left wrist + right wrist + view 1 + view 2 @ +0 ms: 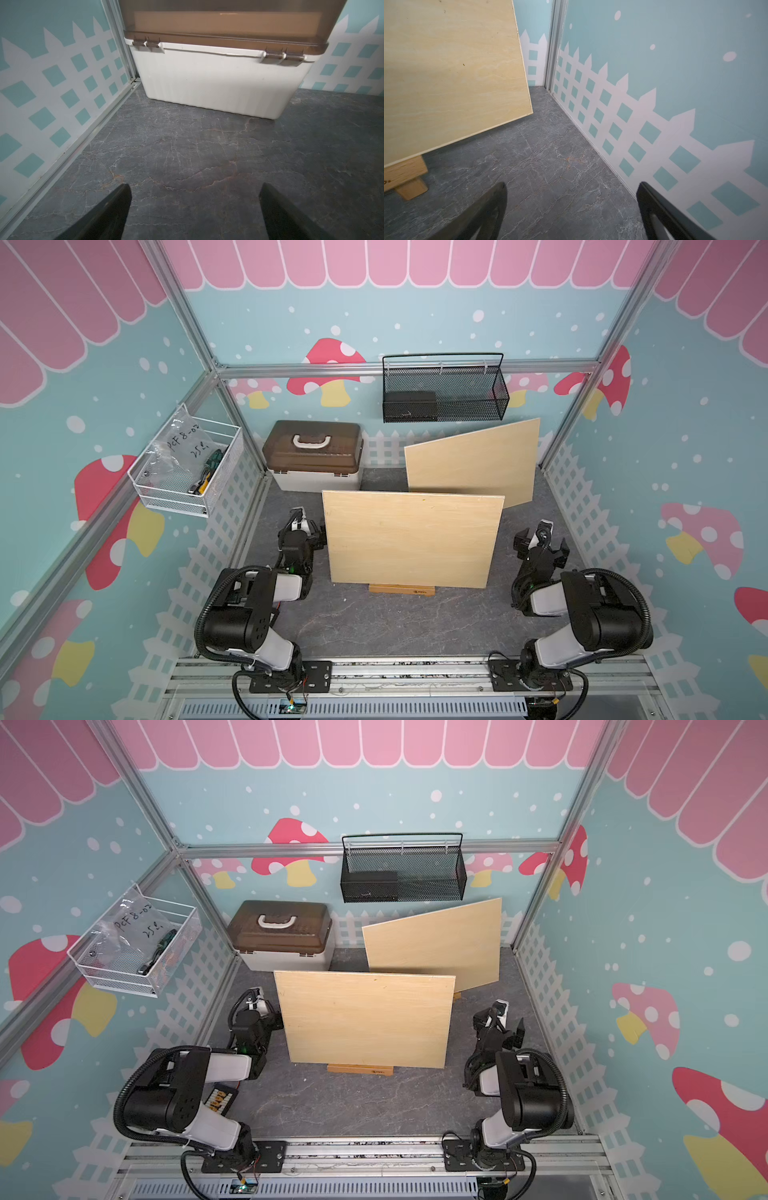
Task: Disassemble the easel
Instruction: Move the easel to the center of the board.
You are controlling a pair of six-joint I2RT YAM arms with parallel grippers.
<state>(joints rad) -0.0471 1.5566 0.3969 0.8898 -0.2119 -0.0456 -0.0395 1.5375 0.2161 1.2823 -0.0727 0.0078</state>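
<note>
A pale plywood board (411, 539) stands upright mid-table on an easel, of which only the wooden ledge (402, 590) shows beneath it in both top views. A second board (473, 460) leans behind it, turned at an angle. The right wrist view shows that rear board (450, 72) resting on its own wooden ledge (402, 174). My left gripper (296, 517) is just left of the front board, open and empty, over bare floor (194, 187). My right gripper (541, 529) is to the board's right, open and empty (572, 185), and aimed at the far right corner.
A white storage box with a brown lid (313, 456) stands at the back left, straight ahead of the left gripper (218, 79). A black mesh basket (444, 389) hangs on the back wall. A white wire basket (187, 464) hangs on the left wall. Walls enclose three sides.
</note>
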